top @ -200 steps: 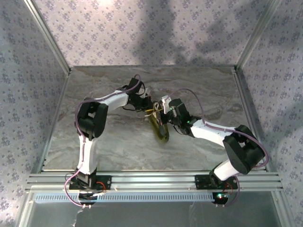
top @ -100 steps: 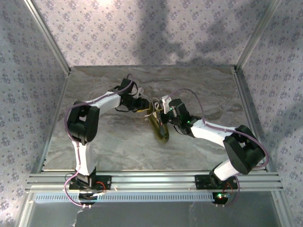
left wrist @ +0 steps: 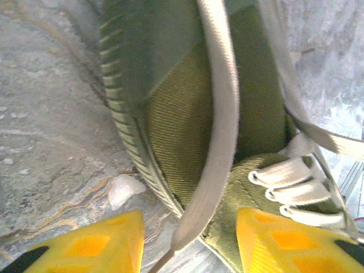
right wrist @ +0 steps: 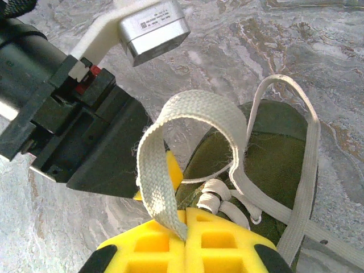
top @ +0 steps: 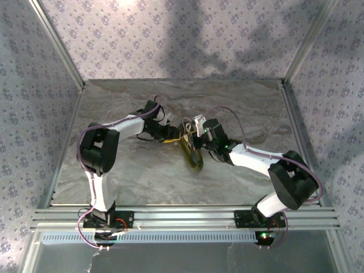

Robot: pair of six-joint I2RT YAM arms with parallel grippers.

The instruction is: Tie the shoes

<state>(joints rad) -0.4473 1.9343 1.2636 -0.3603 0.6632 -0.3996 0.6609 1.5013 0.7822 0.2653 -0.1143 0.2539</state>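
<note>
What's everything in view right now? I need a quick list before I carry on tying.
shoe: one, olive green, mid-table, between the grippers.
laces: white, loose over the shoe, one loop raised.
table: one, grey marbled, under everything.
walls: three, pale with a small floral print, left, back and right.
rail: silver metal, along the near edge, under the arm bases.
left gripper: one, yellow fingers, open, a lace strand running between them beside the shoe.
right gripper: one, yellow fingers, shut on the raised lace loop above the shoe.
</note>
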